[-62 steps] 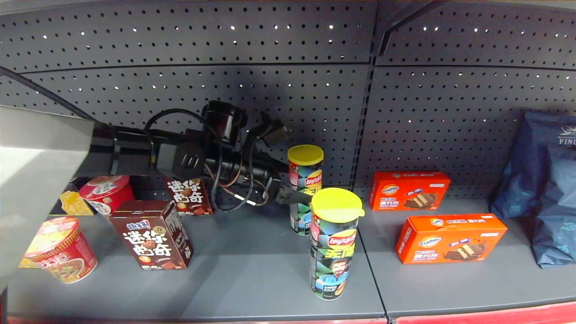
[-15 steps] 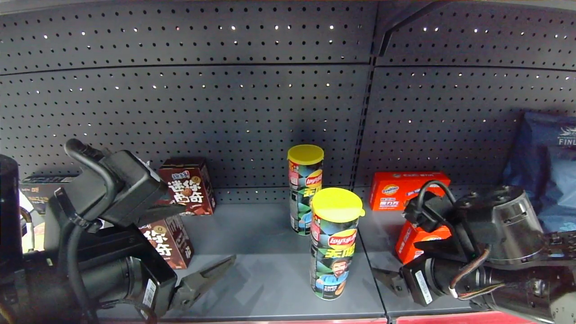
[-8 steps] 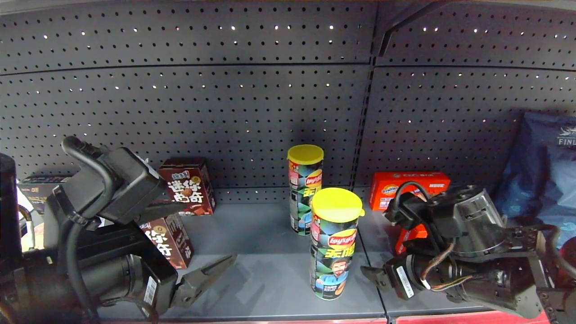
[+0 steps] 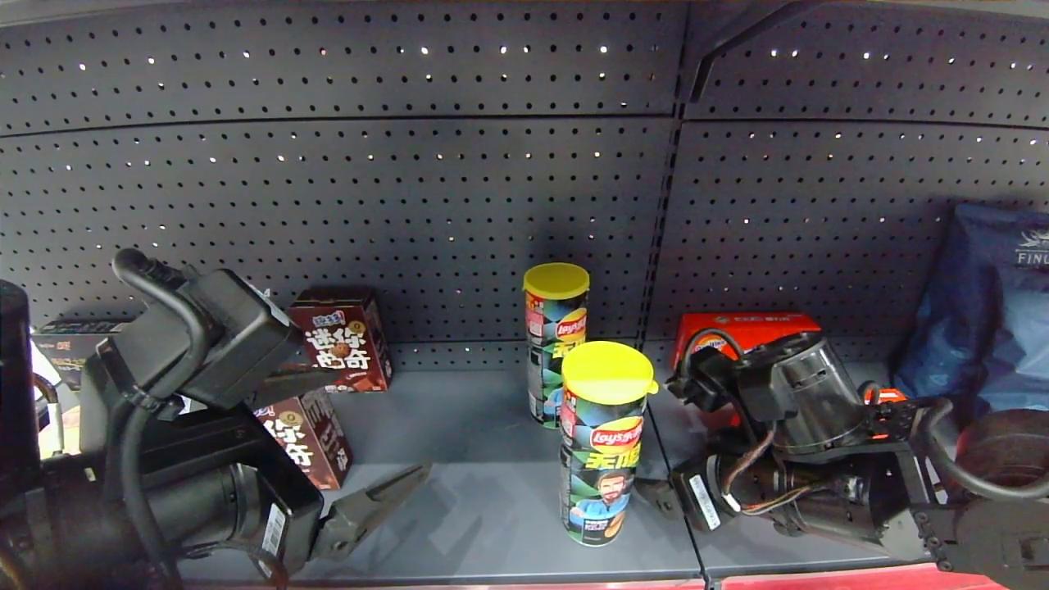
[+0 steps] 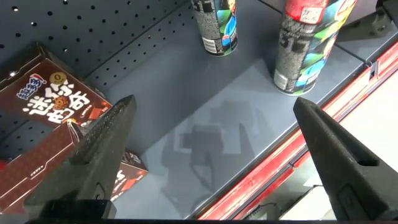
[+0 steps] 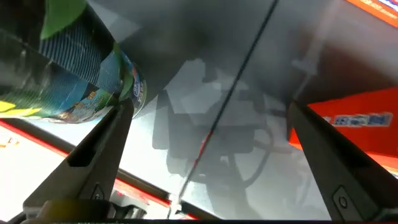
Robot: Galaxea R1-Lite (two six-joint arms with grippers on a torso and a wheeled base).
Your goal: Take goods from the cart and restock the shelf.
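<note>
Head view of a grey store shelf point(image 4: 475, 492) backed by pegboard. Over the last second the right arm has swept in from the right edge toward the centre, and the front chips can point(image 4: 605, 447) has slid slightly toward the frame's left, so the arm seems to be nudging stock into line rather than lifting it. The right gripper point(image 6: 211, 109) is spread wide and holds nothing; one finger point(image 6: 102, 152) rests against the can's lower side. The left gripper point(image 5: 214, 104), low at the frame's left, is also wide open and empty, unmoved in that second. The front can stands at lower centre near the shelf's front edge, long axis vertical, yellow lid up, label facing the camera. The back chips can point(image 4: 556, 344) stands upright just behind it.
</note>
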